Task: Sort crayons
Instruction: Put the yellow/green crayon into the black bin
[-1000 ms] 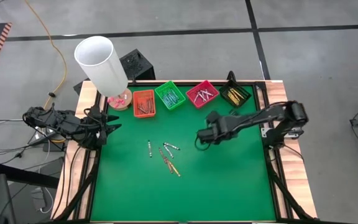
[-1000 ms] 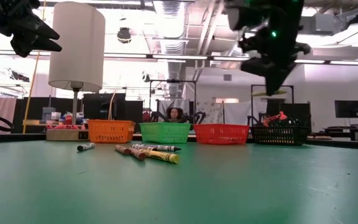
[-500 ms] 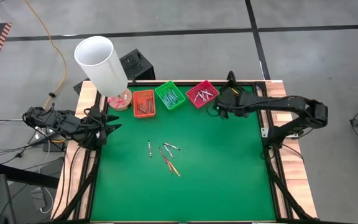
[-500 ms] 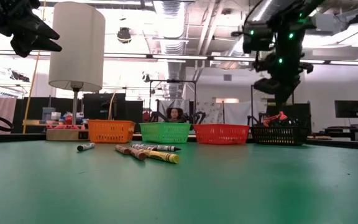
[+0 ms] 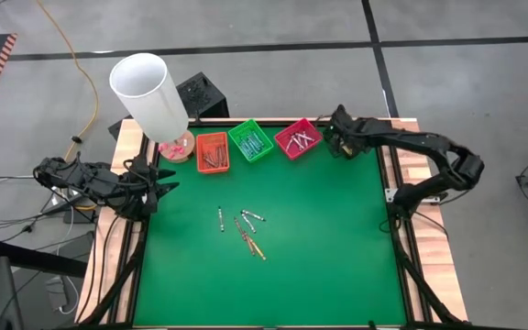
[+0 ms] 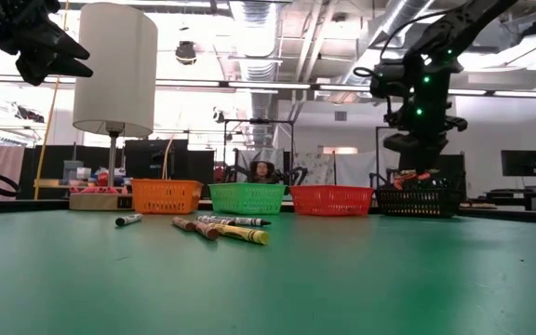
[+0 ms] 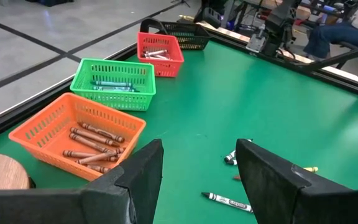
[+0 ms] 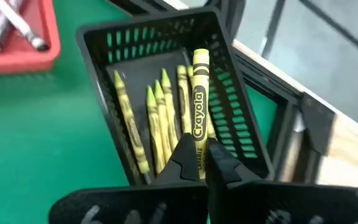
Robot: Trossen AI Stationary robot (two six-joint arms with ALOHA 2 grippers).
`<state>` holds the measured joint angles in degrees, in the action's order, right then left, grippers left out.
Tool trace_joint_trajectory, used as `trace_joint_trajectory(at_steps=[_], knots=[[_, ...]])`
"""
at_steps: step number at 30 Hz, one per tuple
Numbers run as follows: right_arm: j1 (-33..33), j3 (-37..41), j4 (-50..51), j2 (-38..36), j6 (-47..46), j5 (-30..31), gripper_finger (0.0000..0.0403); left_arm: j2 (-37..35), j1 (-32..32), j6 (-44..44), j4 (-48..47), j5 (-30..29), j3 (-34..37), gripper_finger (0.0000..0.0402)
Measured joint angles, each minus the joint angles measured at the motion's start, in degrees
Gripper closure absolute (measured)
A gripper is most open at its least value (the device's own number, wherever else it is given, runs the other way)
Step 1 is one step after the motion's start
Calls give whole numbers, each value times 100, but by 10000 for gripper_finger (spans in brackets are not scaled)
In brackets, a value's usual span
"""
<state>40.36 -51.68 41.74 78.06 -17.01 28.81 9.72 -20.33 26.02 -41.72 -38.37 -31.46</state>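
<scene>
Only the right wrist view shows the right gripper [image 8: 196, 163] pinching a yellow wax crayon [image 8: 199, 112] upright over the black plastic mesh tray [image 8: 238, 93] (yellows inside); left gripper [image 7: 199, 171] is half open, parked at the table's left edge.

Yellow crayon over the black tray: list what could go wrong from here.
1. The right claw pinches the yellow crayon near one end, so it may tumble on release and bounce out.
2. It hangs over the black tray's other crayons, so it may land crosswise on top of them.

Green table [image 5: 319, 238] with trays and loose crayons

Orange tray [image 5: 213, 152], green tray [image 5: 250, 141], red tray [image 5: 298, 138] and black tray [image 8: 166, 93] line its far edge; crayons [image 5: 246, 227] lie mid-table; lamp [image 5: 150, 96] at the corner.
</scene>
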Motion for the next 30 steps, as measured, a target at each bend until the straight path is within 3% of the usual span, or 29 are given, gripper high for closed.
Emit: trace_joint_trajectory(at_steps=[7,15,22,30], knots=[[262,56,-214,0,15,-178,401,0,2,-2,0,0,0,210],[332,880,-955,2,-9,-364,401,0,0,-4,1,0,0,210],[444,1041,-1390,4,64,-368,389,0,0,-4,1,-66,0,210],[709,1357,-1977,4,72,-830,384,0,0,-2,1,-136,0,210]])
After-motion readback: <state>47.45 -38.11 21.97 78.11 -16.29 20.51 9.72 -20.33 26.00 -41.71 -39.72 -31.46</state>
